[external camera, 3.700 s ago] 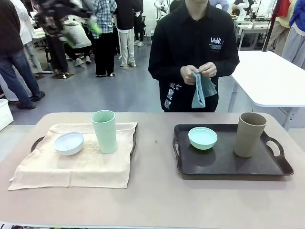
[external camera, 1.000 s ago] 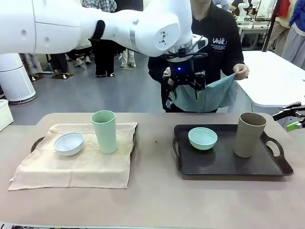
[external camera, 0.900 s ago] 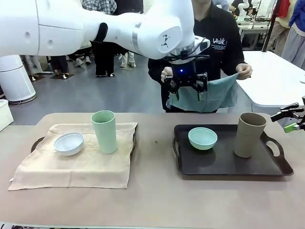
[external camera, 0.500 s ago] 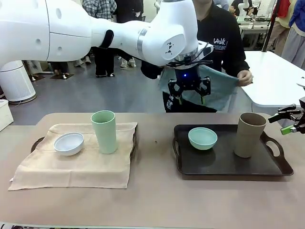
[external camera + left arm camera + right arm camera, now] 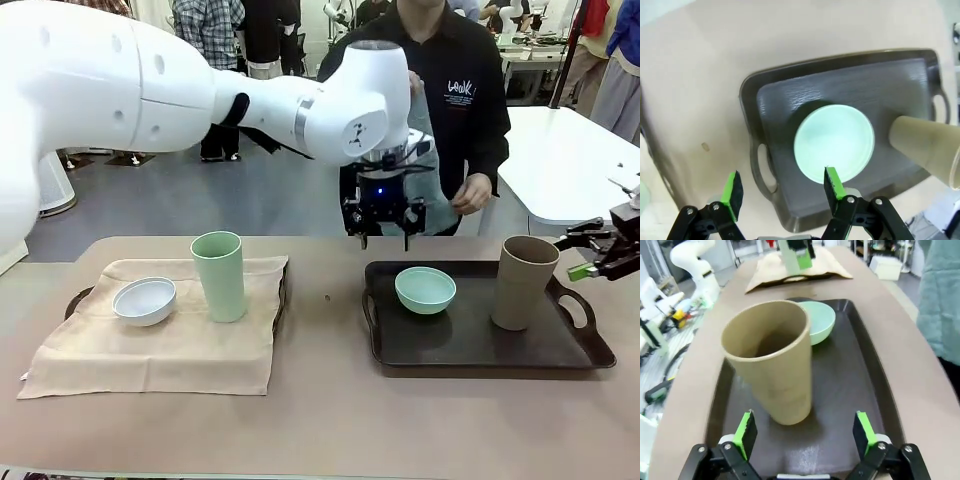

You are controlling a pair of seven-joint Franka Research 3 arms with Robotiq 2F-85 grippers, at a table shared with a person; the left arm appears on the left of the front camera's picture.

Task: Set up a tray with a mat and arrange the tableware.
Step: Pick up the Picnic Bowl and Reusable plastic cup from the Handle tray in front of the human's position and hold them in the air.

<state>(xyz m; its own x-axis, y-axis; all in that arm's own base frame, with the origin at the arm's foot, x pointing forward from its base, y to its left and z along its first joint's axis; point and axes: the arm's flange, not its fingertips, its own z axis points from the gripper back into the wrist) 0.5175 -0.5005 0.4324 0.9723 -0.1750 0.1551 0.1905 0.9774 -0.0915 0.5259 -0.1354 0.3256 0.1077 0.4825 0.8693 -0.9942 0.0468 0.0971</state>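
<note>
- Mint bowl [image 5: 425, 289] and tan cup [image 5: 524, 282] stand apart on the dark tray [image 5: 470, 345], nothing laid under them.
- Left gripper [image 5: 384, 238] hovers over tray's far-left edge, jaws wide, empty; right gripper [image 5: 805, 432] at tray's right end, wide, empty, facing the cup.
- Likely step: clear the tray. Pinch bowl rim, 1 finger inside; take cup mid-body, upright.
- Teal mat [image 5: 940, 300] hangs by person [image 5: 460, 90] beyond tray.
- Matte beige table [image 5: 320, 420]; crowded hall behind tray.
</note>
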